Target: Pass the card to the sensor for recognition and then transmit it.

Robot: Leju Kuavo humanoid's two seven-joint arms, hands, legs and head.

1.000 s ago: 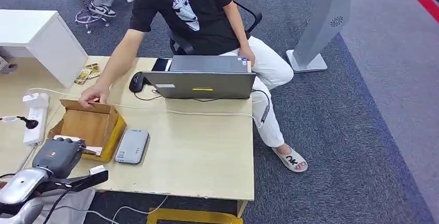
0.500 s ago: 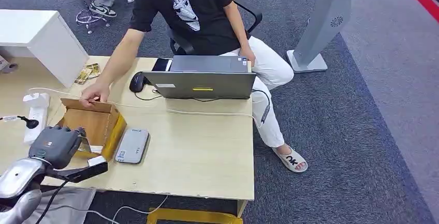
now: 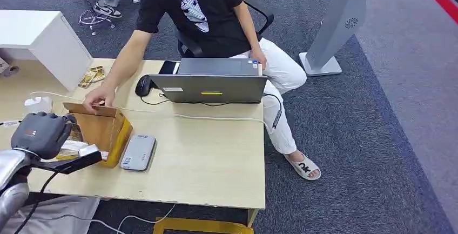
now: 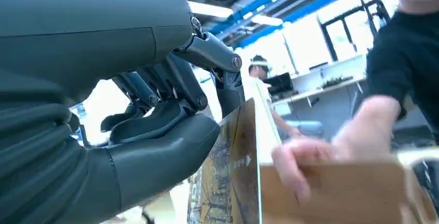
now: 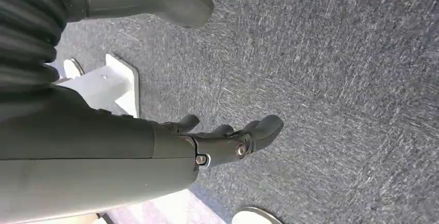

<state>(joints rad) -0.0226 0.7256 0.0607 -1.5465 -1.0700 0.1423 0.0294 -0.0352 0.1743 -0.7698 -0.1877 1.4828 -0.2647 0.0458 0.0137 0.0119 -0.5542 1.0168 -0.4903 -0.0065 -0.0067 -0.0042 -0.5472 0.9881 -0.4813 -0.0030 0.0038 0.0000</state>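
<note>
My left hand [image 3: 39,132] hovers at the table's left end, just left of an open cardboard box [image 3: 102,128]. It pinches a card [image 3: 73,144] with a brownish picture on it; the left wrist view shows the card [image 4: 233,175] at a slant between thumb and fingers of that hand [image 4: 155,131]. A flat grey sensor [image 3: 138,152] lies on the table right of the box. A person's hand [image 3: 99,98] rests on the box's far rim, seen close by as the person's hand [image 4: 310,154] on the box [image 4: 341,193]. My right hand [image 5: 228,144] hangs over grey carpet, holding nothing.
The person sits behind the wooden table [image 3: 216,158] at a grey laptop [image 3: 211,87] with a black mouse [image 3: 142,86] and cables. A white power strip [image 3: 33,104] lies far left beside a white cabinet [image 3: 40,37]. A grey stand [image 3: 337,23] rises on the carpet.
My left hand has risen from the box's near side and moved left and away, lifting the card up out of the box. The person's hand stays on the box rim.
</note>
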